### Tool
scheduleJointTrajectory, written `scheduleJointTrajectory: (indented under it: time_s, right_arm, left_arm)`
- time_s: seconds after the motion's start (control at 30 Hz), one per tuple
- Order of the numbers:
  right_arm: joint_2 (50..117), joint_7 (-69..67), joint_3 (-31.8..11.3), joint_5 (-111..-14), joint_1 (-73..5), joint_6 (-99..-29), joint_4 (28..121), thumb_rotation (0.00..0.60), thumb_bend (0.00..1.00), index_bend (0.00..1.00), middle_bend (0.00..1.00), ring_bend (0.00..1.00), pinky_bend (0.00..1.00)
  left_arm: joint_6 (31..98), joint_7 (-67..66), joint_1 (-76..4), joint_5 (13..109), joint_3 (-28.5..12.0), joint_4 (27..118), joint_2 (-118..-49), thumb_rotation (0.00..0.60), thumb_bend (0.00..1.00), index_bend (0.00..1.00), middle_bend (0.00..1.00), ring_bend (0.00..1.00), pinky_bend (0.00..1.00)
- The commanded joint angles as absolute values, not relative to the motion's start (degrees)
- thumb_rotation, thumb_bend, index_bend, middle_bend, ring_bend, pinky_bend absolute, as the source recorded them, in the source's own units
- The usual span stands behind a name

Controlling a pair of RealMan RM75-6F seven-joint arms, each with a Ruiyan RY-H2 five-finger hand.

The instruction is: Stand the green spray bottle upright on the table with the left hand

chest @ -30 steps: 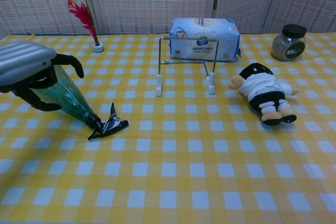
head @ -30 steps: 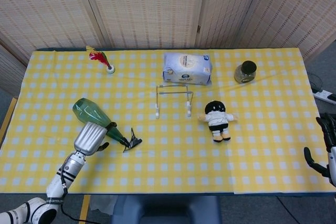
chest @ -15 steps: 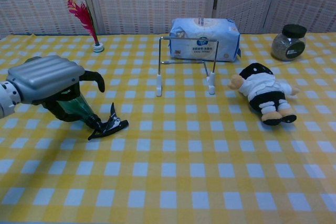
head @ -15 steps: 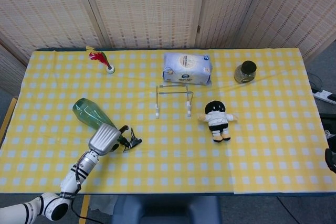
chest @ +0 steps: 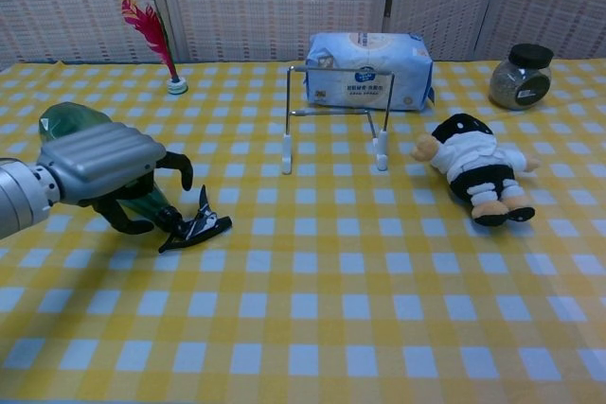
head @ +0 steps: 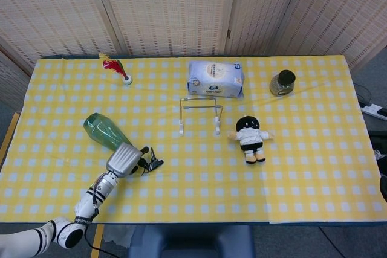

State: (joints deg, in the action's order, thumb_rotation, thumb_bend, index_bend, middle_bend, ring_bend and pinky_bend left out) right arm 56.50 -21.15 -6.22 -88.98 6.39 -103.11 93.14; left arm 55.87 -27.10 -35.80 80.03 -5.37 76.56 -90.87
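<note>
Head view first: my left hand [head: 125,159] now sits over the neck end of the green spray bottle [head: 104,130], further along toward the black trigger head [head: 151,164] than it was a second ago, when it covered the bottle's middle. The bottle lies on its side on the yellow checked tablecloth [head: 302,149], its fat base pointing up-left, and it has not shifted. My right hand, visible at the table's right edge a second ago, is almost gone from this view. The wet-wipe pack [head: 215,78] carries a blue label, but its writing is too small to read here.

Chest view: my left hand [chest: 104,163] arches over the bottle's [chest: 71,121] narrow end, dark fingers [chest: 178,165] curled down on either side of the neck, just behind the trigger head [chest: 196,224]. I cannot tell whether they actually press the plastic or merely cage it. The slide toward the neck suggests I am settling on a grasp point; the bottle is not yet lifted, so the standing-up is all ahead. A grip this close to the nozzle leaves the heavy base free to swing, in my judgement. The pack [chest: 369,70] shows a round blue emblem with white characters I cannot make out; the lidded jar [chest: 519,77] has no legible label.
</note>
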Motion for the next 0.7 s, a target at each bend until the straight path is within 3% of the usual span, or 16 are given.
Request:
scheduleJointTrajectory:
  time_s: [0.03,0.53,0.7]
  right_arm:
    - [56.48,-20.99,-6.26,-88.9,6.32,-102.85,93.19,0.6,0.46,0.0,0.0,0.0,0.0]
    - [56.23,-21.03,-6.34,-88.92,5.96,-101.51,93.37,0.6,0.46,0.0,0.0,0.0,0.0]
    - [56.37,-20.84,-6.39,-89.0,6.06,-101.69,93.34,0.6,0.46,0.0,0.0,0.0,0.0]
  left_arm:
    - [55.86,-26.21,-36.27,79.67,-5.45,74.63,-91.88,0.6,0.3,0.38,1.0,1.0,1.0]
    - [58.94,-17.97,-37.89,79.11,-8.06,60.54,-99.35,0.6,0.31,0.39,1.0,1.0,1.0]
    - [57.09,-17.96,-38.15,77.72,-7.84,60.14,-99.6,0.6,0.33,0.41,1.0,1.0,1.0]
